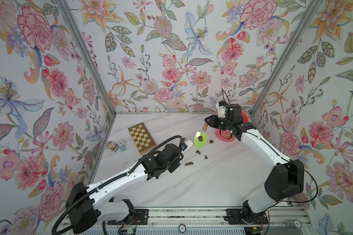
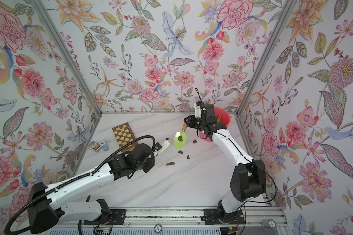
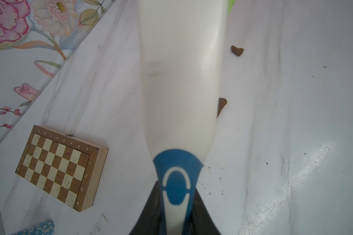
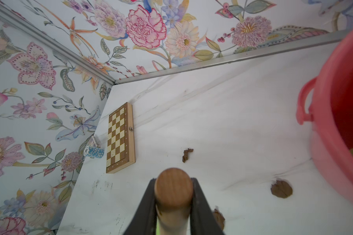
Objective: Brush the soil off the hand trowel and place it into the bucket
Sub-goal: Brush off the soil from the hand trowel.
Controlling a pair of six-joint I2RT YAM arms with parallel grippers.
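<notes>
I have the right gripper (image 1: 208,122) clamped on the hand trowel (image 1: 200,141) by its wooden handle near the bucket (image 1: 224,136), and the left gripper (image 1: 181,148) clamped on the brush (image 1: 189,144) (just beside the blade), but one soil lump (image 1: 201,138) sits on the blade, so the brushing isn't finished and the drop into the bucket is not yet done.

You are looking at a closed wooden chessboard box with brown and cream squares (image 1: 141,138), which is lying flat on the white marble-patterned tabletop (image 1: 192,183) near the left wall. Closer to that wall, a small printed card box (image 1: 111,146) is sitting just beside a stack of pale blue poker chips (image 1: 122,146). Floral wallpaper (image 1: 161,61) is covering the walls. A single poker chip (image 1: 182,228) is resting on the front metal rail.
</notes>
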